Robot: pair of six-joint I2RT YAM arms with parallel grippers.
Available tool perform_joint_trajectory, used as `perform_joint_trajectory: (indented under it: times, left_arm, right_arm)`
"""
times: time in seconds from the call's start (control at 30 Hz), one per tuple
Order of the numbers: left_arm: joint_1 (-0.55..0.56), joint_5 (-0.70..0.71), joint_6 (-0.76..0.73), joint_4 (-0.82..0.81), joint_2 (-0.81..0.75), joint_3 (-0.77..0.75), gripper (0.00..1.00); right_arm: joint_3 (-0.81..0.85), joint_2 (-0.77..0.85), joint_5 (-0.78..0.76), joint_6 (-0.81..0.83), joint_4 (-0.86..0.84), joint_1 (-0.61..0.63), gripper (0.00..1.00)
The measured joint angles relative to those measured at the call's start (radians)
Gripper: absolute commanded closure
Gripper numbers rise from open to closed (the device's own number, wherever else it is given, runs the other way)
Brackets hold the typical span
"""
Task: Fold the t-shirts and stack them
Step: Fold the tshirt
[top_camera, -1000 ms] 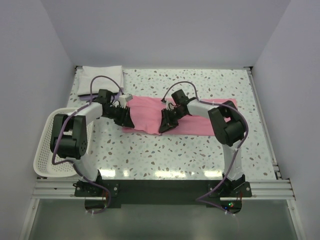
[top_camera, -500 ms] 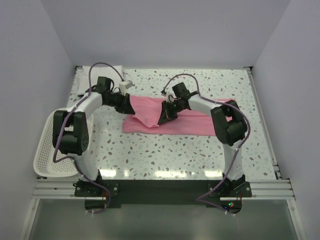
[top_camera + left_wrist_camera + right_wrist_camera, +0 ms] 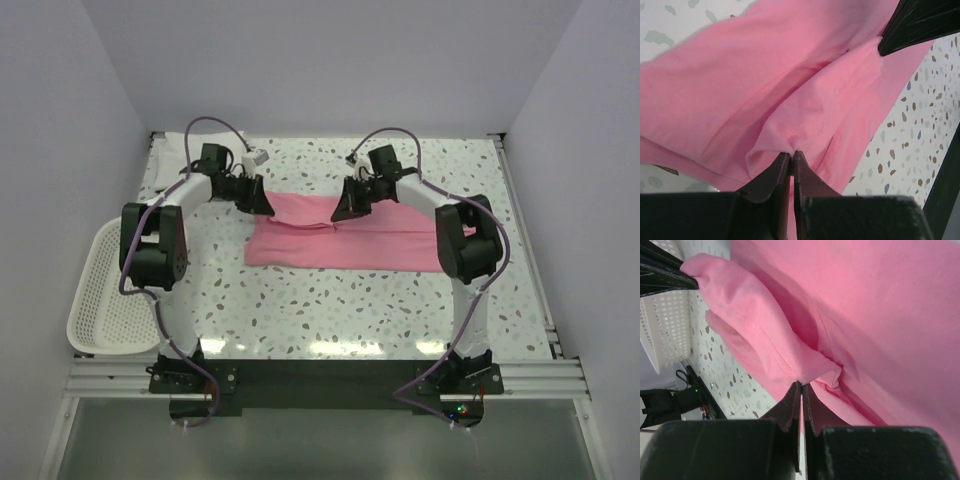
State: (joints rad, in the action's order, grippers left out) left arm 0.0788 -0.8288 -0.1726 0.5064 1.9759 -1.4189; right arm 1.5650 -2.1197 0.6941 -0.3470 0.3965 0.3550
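Pink t-shirt: lies across the middle of the speckled table, long side running left to right. Its middle is gathered into a raised fold.
Left gripper: jaws pressed together on a pinch of pink cloth near the shirt's left end, about midway between its far and near edges.
Right gripper: jaws likewise closed on a hemmed fold, near the middle of the shirt. A ridge of cloth runs between the two grippers.
White t-shirt: folded, at the table's far-left corner, partly hidden behind the left arm.
Mesh basket: at the table's near-left edge.
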Motion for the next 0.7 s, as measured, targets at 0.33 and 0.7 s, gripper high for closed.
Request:
perform_joint_trajectory:
  times: [0.33, 0.7]
  left_arm:
    - [0.0, 0.0, 0.031, -0.044, 0.01, -0.005, 0.94]
    - [0.0, 0.137, 0.027, -0.048, 0.022, -0.001, 0.62]
  right_arm:
    - [0.054, -0.065, -0.005, 0.001, 0.009, 0.003, 1.0]
    - [0.094, -0.085, -0.05, 0.079, 0.109, 0.003, 0.71]
